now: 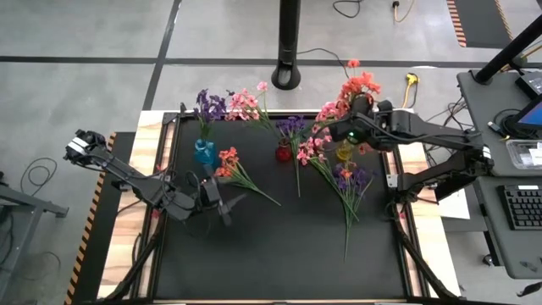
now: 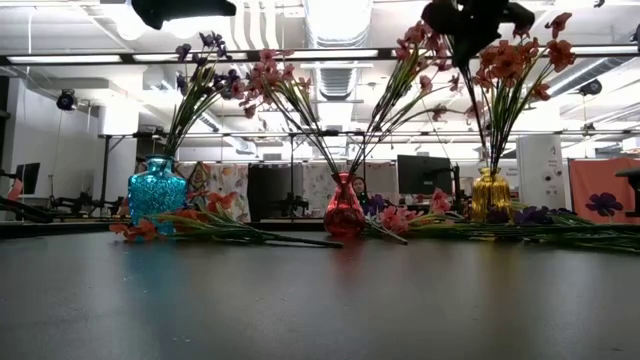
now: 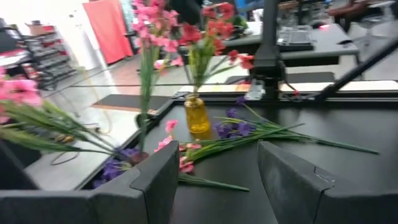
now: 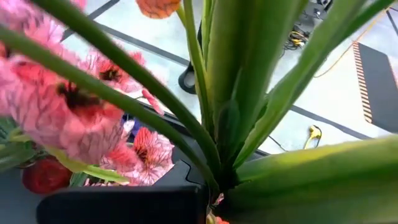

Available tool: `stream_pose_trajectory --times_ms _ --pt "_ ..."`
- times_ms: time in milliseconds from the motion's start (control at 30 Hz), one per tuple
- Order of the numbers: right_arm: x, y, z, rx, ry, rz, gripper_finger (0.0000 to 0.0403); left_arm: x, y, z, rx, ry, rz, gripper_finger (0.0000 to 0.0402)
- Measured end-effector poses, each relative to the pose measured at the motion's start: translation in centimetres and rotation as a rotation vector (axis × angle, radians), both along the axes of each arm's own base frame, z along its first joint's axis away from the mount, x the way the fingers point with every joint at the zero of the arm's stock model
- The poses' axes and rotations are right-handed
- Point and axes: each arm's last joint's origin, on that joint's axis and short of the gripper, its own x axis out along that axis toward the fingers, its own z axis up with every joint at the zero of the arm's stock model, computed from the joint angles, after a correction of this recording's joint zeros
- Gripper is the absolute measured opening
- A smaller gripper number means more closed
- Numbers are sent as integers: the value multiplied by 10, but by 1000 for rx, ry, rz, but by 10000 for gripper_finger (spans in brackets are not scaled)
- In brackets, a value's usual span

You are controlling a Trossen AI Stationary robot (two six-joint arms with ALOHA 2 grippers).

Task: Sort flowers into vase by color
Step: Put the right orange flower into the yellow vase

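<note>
Three vases stand in a row at the far side: a blue vase (image 1: 204,152) with purple flowers (image 1: 207,106), a red vase (image 1: 284,152) with pink flowers (image 1: 246,102), and a yellow vase (image 1: 345,152) with orange-red flowers (image 1: 360,85). My right gripper (image 1: 343,127) hangs above the yellow vase, shut on an orange-red spray. My left gripper (image 1: 227,203) stands open and holds nothing, just on the near side of a loose orange-red spray (image 1: 230,163) lying flat on the mat. My right gripper holds the orange-red spray by its green stem (image 4: 217,168), where the leaves branch off, pinched between the two fingers (image 4: 124,199). It comes slanting down from the table's right. The spray stands nearly upright, blossoms up; the stems (image 2: 488,140) run down into the yellow vase's mouth.
More loose sprays lie on the black mat: purple (image 1: 292,127) and pink (image 1: 312,151) beside the red vase, and purple (image 1: 351,176) with long stems reaching toward the near edge. The mat's near half (image 1: 279,254) is bare. A black pole base (image 1: 286,78) stands beyond the table.
</note>
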Motion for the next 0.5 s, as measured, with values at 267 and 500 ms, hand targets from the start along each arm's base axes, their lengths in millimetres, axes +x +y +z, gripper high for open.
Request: stream_pose_trajectory --times_ms 267,500 --pt "3 -5 -15 7 16 -17 17 0 1 0 6 -3 30 198" --pt "5 -6 -27 -19 33 -32 17 -1 1 -1 12 7 30 198"
